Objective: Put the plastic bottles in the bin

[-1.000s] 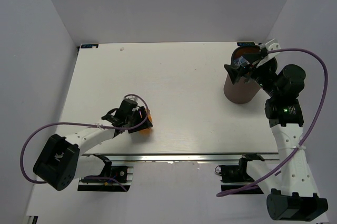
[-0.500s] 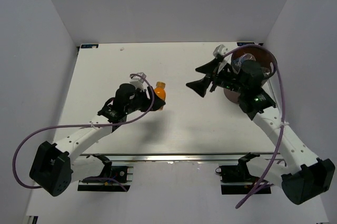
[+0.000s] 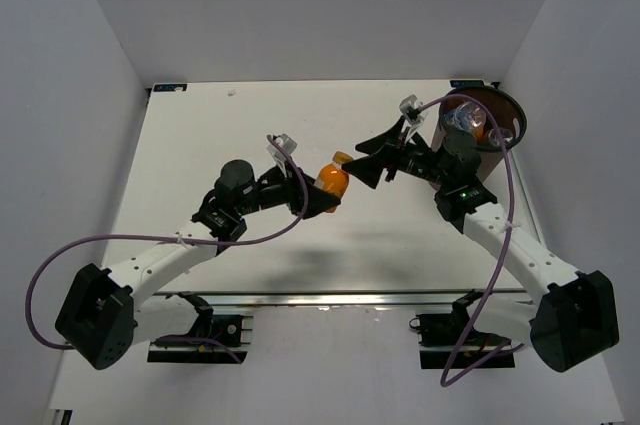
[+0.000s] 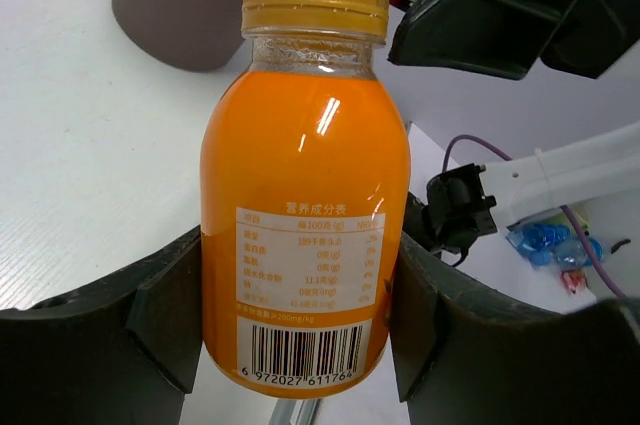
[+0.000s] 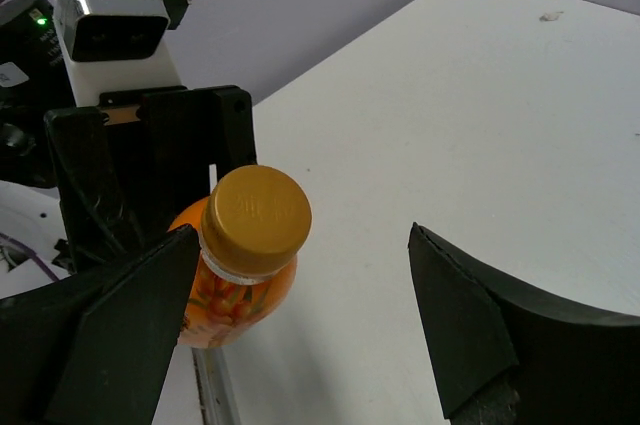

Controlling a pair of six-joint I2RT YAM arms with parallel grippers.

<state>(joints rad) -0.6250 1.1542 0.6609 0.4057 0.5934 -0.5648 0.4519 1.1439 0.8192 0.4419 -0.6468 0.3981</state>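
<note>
table [image 3: 200, 145]: flat white board, matte, faint grain. Straight edges, with plain white walls rising on the left, right and far sides.
bin [image 3: 521, 131]: dark brown round bucket, smooth plastic, tapered with a wide rim. Stands upright at the far right corner, just beside the right wall.
bin contents [image 3: 468, 120]: a clear bottle and a patch of orange show inside. Can't tell the count.
left arm [image 3: 160, 260]: white links, black joints, purple cable looping off it. Reaches from the near left toward mid-table.
right arm [image 3: 510, 245]: same build. Reaches from the near right toward the middle, passing just in front of the bin.
left gripper [image 3: 322, 193]: clamped on the orange bottle. Matte black fingers press both sides of the lower body at label height.
right gripper [image 3: 378, 153]: jaws spread wide. The black wedge-shaped fingers sit either side of the cap, with a gap on both sides and no contact.
orange bottle [image 4: 305, 225]: held off the table around mid-table, between the two grippers and well apart from the bin. Glossy clear plastic, rounded shoulders, orange liquid, short neck. Tilted, cap end toward the right gripper.
cap [image 5: 257, 213]: yellow-orange, round, ribbed skirt.
label [image 4: 305, 285]: printed panel with a barcode near the base.
room: open board left of and behind the bottle. Tight between the right arm and the bin.
</note>
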